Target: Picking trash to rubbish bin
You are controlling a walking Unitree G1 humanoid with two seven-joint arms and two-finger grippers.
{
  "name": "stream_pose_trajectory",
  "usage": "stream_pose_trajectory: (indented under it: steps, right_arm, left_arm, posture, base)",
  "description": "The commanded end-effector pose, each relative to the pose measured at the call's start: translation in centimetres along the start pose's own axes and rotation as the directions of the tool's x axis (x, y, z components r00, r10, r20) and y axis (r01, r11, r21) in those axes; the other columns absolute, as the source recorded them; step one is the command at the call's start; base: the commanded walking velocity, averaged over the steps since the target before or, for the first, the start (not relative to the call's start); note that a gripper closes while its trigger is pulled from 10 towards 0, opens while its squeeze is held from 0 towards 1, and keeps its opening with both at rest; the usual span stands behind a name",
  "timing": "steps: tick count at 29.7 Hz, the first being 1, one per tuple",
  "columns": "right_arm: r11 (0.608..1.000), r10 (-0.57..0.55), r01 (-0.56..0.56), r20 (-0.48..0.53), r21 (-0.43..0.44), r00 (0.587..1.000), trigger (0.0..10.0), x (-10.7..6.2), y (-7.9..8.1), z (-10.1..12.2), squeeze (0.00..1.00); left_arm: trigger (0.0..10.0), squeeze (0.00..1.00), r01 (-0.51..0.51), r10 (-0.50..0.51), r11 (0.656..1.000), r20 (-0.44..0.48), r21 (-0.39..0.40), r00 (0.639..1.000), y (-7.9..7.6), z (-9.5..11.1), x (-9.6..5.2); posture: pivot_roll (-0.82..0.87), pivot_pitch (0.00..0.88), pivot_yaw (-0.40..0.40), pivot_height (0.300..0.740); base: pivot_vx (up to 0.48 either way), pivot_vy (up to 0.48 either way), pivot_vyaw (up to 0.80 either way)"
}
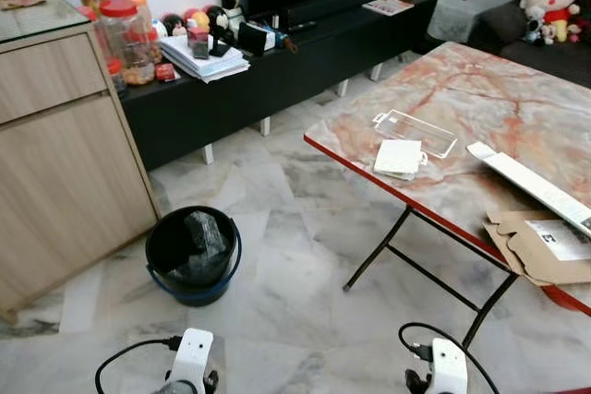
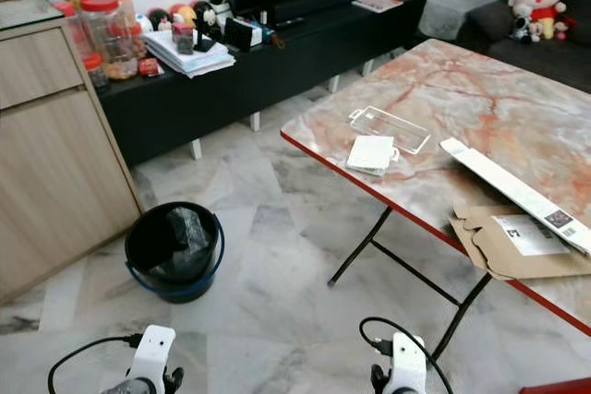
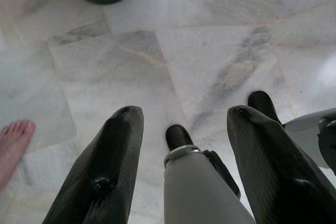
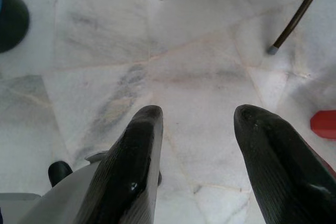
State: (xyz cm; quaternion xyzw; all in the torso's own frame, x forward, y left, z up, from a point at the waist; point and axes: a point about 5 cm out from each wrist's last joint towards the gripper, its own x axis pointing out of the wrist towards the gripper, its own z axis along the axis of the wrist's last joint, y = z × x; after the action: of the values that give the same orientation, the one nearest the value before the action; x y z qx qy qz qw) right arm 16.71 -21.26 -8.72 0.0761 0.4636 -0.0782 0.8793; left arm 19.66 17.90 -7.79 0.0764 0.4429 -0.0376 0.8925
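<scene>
A black rubbish bin [image 1: 192, 251] with a blue handle stands on the marble floor, with crumpled plastic [image 1: 205, 232] inside. On the marble-patterned table [image 1: 480, 89] to its right lie a clear plastic tray [image 1: 416, 133], a small white packet [image 1: 399, 158], a long white box [image 1: 531, 184] and a torn brown cardboard envelope [image 1: 540, 246]. Both arms hang low near my body. My left gripper [image 3: 184, 114] is open over bare floor, holding nothing. My right gripper [image 4: 199, 111] is open too, near the table's legs.
A wooden cabinet [image 1: 65, 163] stands left of the bin. Behind it is a black TV bench [image 1: 277, 71] with jars and papers. The folding table's metal legs [image 1: 406, 265] cross the floor. A person's bare foot [image 3: 13, 140] is near my left side, and a red object [image 4: 323, 123] lies on the floor.
</scene>
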Motion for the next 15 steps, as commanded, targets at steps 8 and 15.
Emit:
stream_pose_trajectory:
  steps: [8, 15]
  right_arm:
    - [1.0, -0.02, 0.02, 0.013, 0.015, 1.0, 10.0, -0.15, -1.06, 0.27, 0.0]
    - [1.0, -0.019, 0.019, 0.006, 0.018, 1.0, 10.0, -0.12, -0.8, 0.07, 0.0]
  left_arm:
    - [10.0, 0.0, 0.009, -0.009, 1.0, -0.008, 0.013, 1.0, -0.05, -0.16, -0.02]
    - [10.0, 0.0, 0.013, -0.013, 1.0, -0.014, 0.027, 1.0, -0.11, -0.22, -0.02]
  posture:
    - [0.01, 0.027, -0.085, 0.74]
    - [0.01, 0.027, -0.085, 0.74]
  base:
    - [0.0, 0.0, -0.74]
    - [0.0, 0.0, -0.74]
